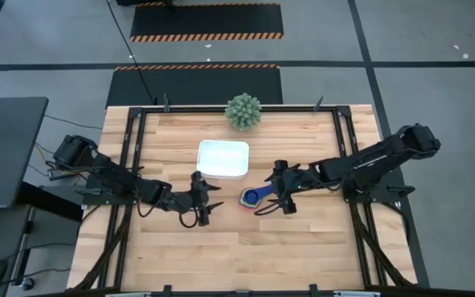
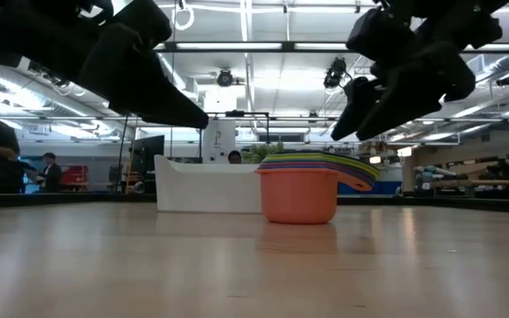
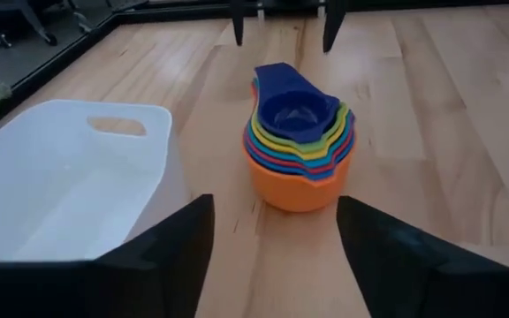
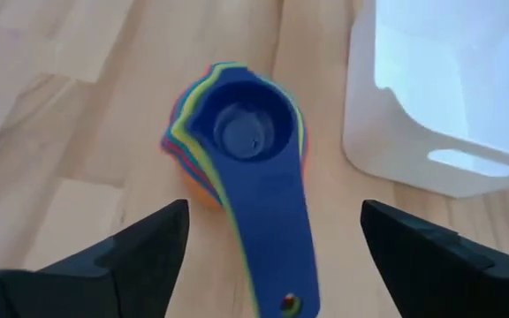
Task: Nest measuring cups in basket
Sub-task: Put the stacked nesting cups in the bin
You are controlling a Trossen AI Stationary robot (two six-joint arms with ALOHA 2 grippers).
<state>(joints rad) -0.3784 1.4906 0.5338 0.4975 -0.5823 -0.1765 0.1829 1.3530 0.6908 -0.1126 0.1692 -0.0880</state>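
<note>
High view: both tools, left and right, spread apart, flank the measuring cups

grey floor, striped mats

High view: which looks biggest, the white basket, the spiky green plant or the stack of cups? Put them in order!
1. Basket, clearly largest.
2. Spiky green plant.
3. Stack of measuring cups, though its handle makes it close to the plant.

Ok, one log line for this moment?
cups nested on table, outside basket | basket empty | left gripper open, beside stack | right gripper open over handle
</note>
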